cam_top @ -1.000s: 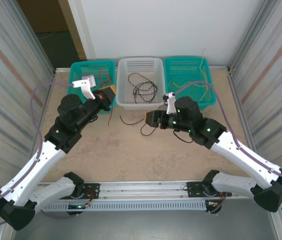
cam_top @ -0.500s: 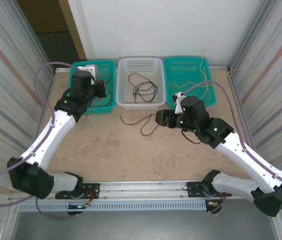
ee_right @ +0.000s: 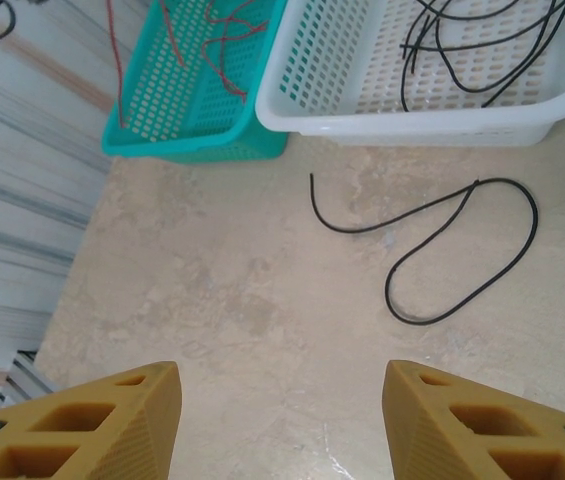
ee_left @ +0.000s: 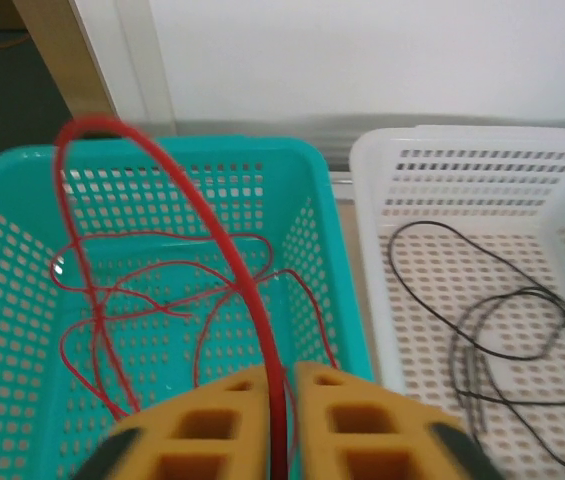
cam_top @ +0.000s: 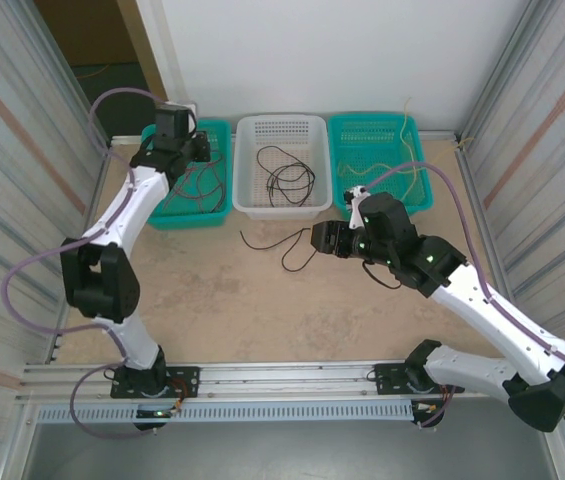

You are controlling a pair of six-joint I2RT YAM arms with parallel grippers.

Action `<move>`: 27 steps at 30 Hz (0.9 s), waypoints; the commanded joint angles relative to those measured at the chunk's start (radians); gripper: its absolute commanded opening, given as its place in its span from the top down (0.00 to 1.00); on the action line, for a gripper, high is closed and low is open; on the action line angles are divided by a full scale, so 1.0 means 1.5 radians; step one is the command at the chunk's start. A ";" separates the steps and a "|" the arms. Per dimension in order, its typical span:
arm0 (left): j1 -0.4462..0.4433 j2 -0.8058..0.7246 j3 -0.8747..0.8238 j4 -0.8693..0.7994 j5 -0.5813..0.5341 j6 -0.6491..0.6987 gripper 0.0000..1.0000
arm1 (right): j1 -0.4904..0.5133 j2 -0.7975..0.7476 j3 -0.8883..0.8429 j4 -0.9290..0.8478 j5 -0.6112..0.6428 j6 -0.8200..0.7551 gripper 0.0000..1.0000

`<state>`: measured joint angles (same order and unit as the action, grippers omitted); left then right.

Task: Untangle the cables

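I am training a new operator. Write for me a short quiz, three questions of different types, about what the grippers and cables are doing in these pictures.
1. True or false: the right gripper is open and holds nothing.
2. Which colour is the cable pinched in the left gripper? A) black B) red C) yellow
3. Fill in: the loose black cable on the table lies just in front of the ____ basket.

Key
1. True.
2. B: the red cable, arching up over the teal basket.
3. The white basket.

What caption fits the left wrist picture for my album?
Left tool pinching a red cable over the teal basket.
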<state>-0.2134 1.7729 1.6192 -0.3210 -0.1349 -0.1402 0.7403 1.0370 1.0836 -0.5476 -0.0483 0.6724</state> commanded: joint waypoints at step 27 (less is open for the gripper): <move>-0.139 -0.521 -0.413 -0.121 0.058 -0.254 0.43 | 0.085 0.582 0.131 0.015 0.125 -0.017 0.58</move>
<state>-0.4049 1.0370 1.0821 -0.4568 -0.1642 -0.3790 0.8711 1.8568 1.2171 -0.5140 0.1532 0.7021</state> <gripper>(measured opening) 0.572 0.427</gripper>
